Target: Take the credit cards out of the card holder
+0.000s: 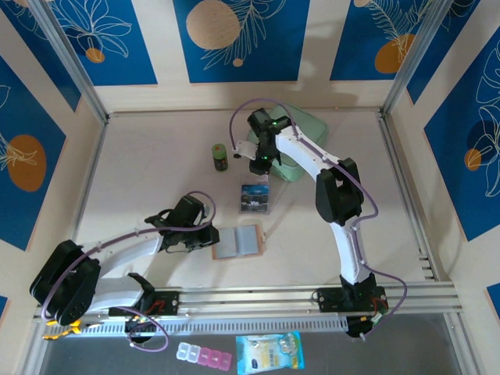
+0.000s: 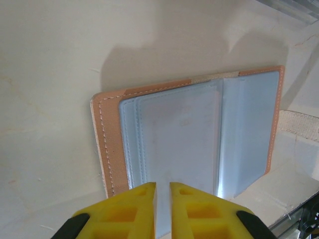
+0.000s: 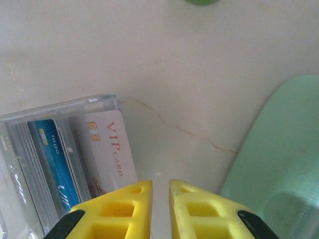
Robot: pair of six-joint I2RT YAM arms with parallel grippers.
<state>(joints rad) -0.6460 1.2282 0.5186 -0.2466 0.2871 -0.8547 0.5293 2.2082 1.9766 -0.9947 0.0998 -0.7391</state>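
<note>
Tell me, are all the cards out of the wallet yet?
Nearly, it seems. Done: the card holder lies open, its see-through pockets look empty, and cards sit in the clear box. In hand: no card in either gripper; the left gripper is partly open at the holder's edge, the right gripper partly open near the box. Left: perhaps checking pockets hidden from view.

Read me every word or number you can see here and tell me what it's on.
"VIP CARD": on the pale card in the clear box.
Blue card: digits and letters, too blurred to read.
Sachet: print too small to read.
</note>
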